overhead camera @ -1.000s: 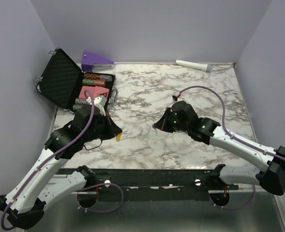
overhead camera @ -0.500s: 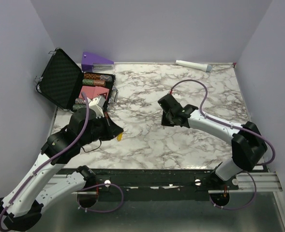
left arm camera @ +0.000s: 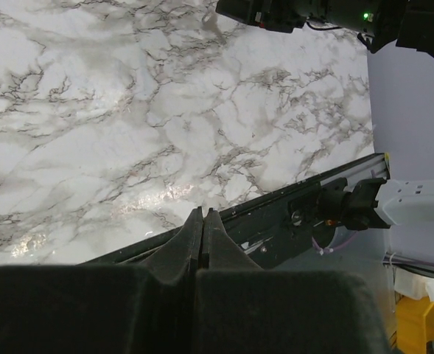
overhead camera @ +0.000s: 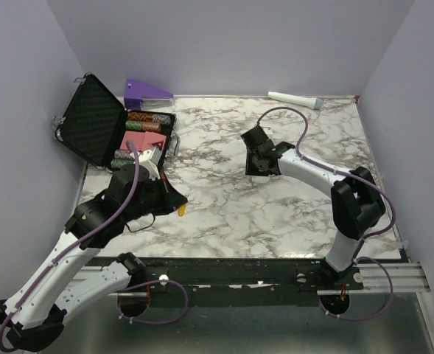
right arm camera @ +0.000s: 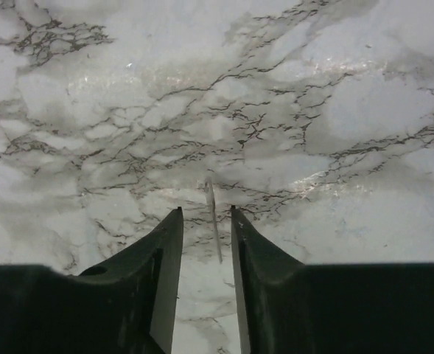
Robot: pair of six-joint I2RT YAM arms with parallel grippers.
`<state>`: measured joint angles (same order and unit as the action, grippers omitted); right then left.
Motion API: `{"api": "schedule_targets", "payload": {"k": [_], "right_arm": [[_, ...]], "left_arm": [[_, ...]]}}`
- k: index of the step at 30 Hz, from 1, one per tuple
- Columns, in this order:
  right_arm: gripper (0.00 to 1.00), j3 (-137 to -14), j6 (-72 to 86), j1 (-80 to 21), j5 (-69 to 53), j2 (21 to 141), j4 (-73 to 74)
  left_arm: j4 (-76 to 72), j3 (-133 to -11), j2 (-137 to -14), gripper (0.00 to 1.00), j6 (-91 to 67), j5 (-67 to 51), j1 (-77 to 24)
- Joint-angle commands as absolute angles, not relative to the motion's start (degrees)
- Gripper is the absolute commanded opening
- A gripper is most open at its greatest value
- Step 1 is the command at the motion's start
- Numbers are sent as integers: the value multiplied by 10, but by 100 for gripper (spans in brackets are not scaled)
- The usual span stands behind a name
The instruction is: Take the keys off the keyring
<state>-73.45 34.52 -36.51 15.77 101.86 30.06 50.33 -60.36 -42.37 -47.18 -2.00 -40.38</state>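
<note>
The task is judged to be well along, though completion cannot be confirmed. The keys (overhead camera: 180, 210) are seen as a tiny yellow-orange bunch of flat pieces at the lower left of the overhead view, right at the tip of the left fingers (left arm camera: 191, 247). These fingers are pressed flat together, and the keys appear to be pinched between them, although nothing yellow is shown at the fingertips in the left wrist view. No ring can be made out around the bunch.

The right fingers (right arm camera: 165, 258) are held slightly apart above the upper middle of the surface (overhead camera: 224, 221), well away from the keys. A thin pale sliver (right arm camera: 214, 221) is seen in the gap between them, touched by neither. It may be the ring viewed edge-on, but this cannot be told.

The surface is glossy white marble with dark grey veining and soft glare. At the upper left, an open black case (overhead camera: 91, 129) is lined with ribbed foam and filled with stacked round chips (overhead camera: 144, 122). A purple wedge (overhead camera: 147, 92) and a white cylinder (overhead camera: 294, 98) are set along the back edge.
</note>
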Motion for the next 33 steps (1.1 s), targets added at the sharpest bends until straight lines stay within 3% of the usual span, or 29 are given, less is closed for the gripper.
{"api": "schedule_targets", "payload": {"k": [1,3,4,5,23,33], "right_arm": [[56,-754,328,-355,139,1027,324],[76,-751,330,-356,145,1021,330],[91,-749,332,-355,147,1018,335],[99,-746,334,-355,148,1012,337],[100,-618,380,-355,140,767,414],[99,-587,443,-356,117,668,471]], "left_arm": [[523,-619,-413,0,-480,9,-405],[524,-619,-416,0,-479,9,-405],[525,-620,-418,0,-479,9,-405],[524,-620,-420,0,-478,7,-405],[497,-621,-468,0,-460,-11,-404],[443,-654,-568,0,-428,-7,-404]]}}
